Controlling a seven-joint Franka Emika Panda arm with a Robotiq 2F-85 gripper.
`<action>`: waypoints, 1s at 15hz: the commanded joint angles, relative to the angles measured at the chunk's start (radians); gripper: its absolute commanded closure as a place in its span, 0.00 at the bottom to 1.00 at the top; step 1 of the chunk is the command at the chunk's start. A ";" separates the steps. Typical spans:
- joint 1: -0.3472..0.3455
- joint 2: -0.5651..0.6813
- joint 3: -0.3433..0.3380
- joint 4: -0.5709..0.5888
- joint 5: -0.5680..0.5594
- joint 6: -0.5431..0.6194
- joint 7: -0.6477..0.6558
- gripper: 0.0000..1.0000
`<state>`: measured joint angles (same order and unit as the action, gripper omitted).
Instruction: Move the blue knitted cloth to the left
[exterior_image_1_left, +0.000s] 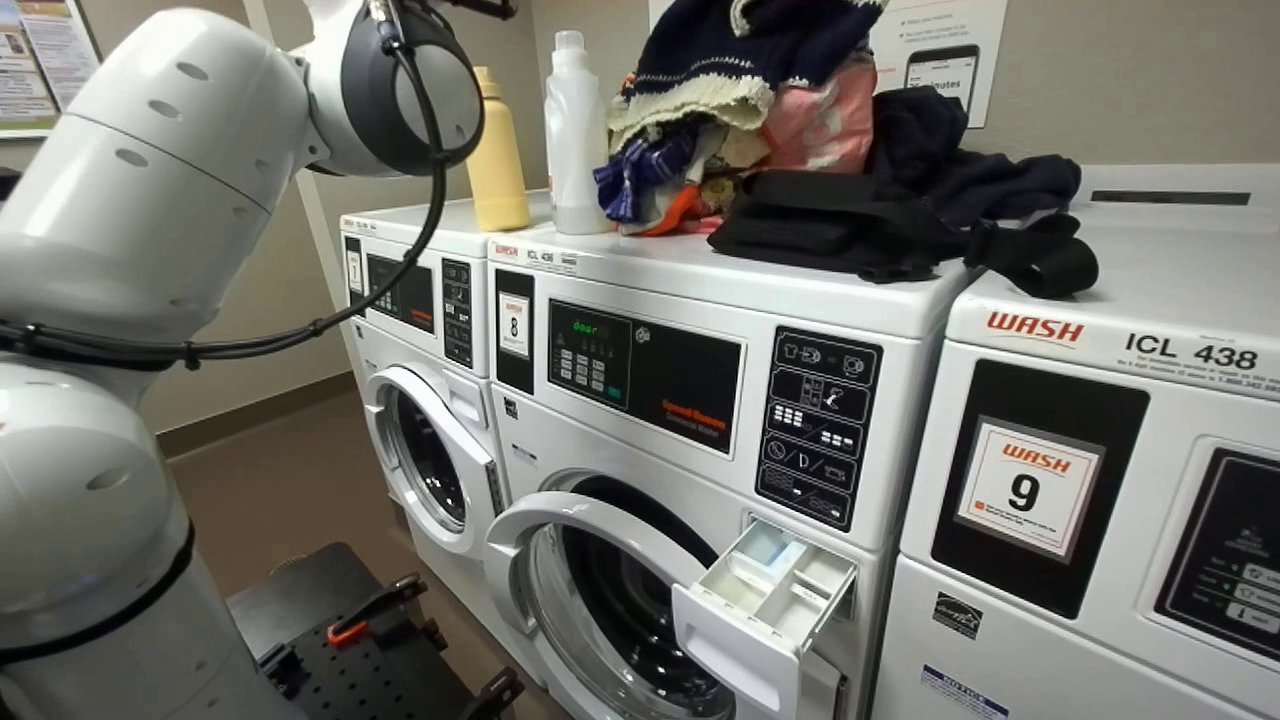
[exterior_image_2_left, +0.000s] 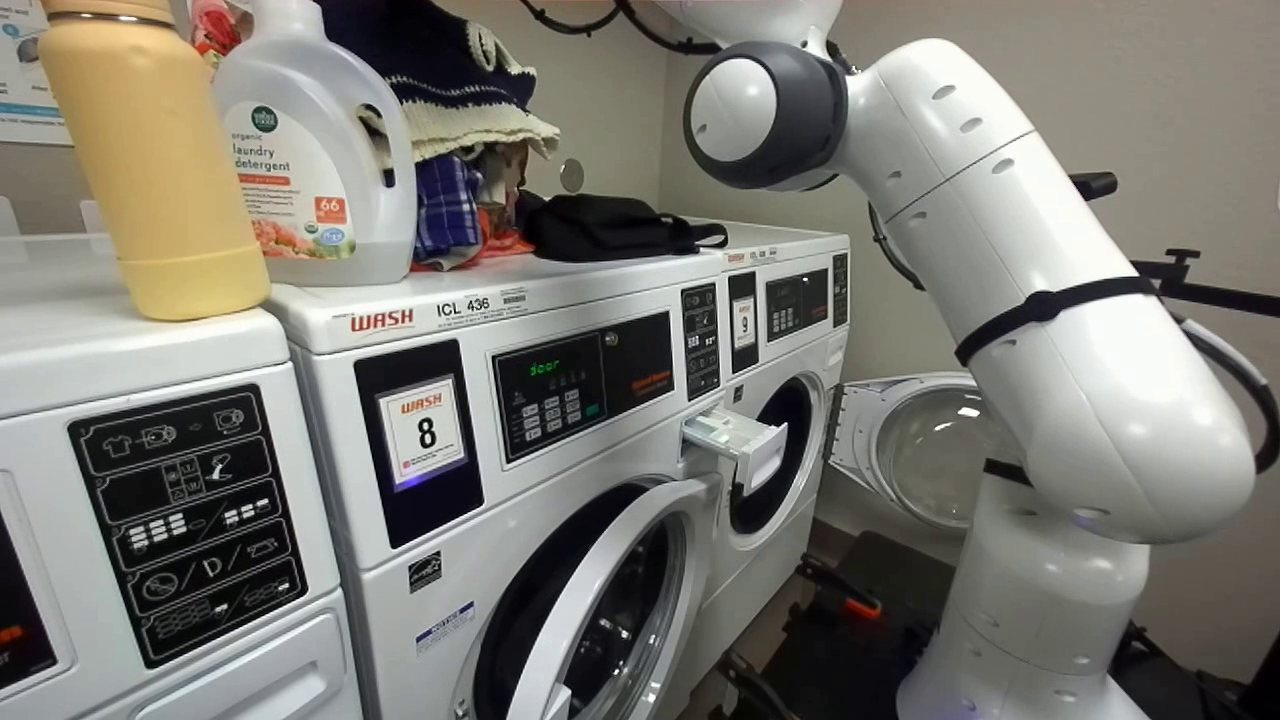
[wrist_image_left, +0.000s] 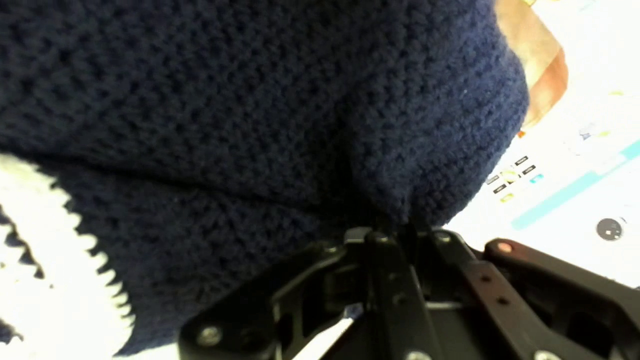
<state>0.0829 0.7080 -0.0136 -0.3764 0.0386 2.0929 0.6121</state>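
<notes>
One Robotiq gripper (wrist_image_left: 395, 234), visible to me only in the wrist view: black fingers drawn together, folds of the blue knitted cloth (exterior_image_1_left: 760, 45) running in to the tips. I log it as pinching the cloth, with the caveat that the tips are dark and blurred, so the exact contact is hard to make out. Arm (exterior_image_2_left: 1090, 290) rises past the top edge of both exterior views. Cloth is navy with a cream border; it drapes over the heap of laundry (exterior_image_1_left: 825, 125) on washer 8 (exterior_image_1_left: 620, 440), border hanging above blue-purple plaid fabric (exterior_image_2_left: 445, 205), upper part out of frame there. Beside the heap I note a laundry detergent bottle (exterior_image_2_left: 305, 145), upright, and near it a yellow bottle (exterior_image_1_left: 500, 155), also upright, on the neighbouring washer (exterior_image_2_left: 150, 350). On the side away from the bottles a black bag (exterior_image_1_left: 830, 225) lies on washer 8, dark fabric (exterior_image_1_left: 1000, 185) just behind it, a black strap (exterior_image_1_left: 1035, 258) reaching over to washer 9 (exterior_image_1_left: 1060, 660). Washer 8: detergent drawer (exterior_image_1_left: 742, 645) pulled out, door (exterior_image_2_left: 630, 610) ajar, display (exterior_image_2_left: 545, 368) reading "door". Washer 9 has its round door (exterior_image_2_left: 930, 450) swung wide.
</notes>
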 joint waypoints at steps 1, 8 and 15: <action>0.032 -0.028 -0.009 -0.056 -0.020 0.097 0.002 0.97; 0.047 0.065 0.024 0.041 0.015 0.043 -0.079 0.97; 0.003 0.111 0.149 0.026 0.152 -0.051 -0.261 0.97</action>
<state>0.1057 0.7730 0.0902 -0.4229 0.1320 2.1294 0.4101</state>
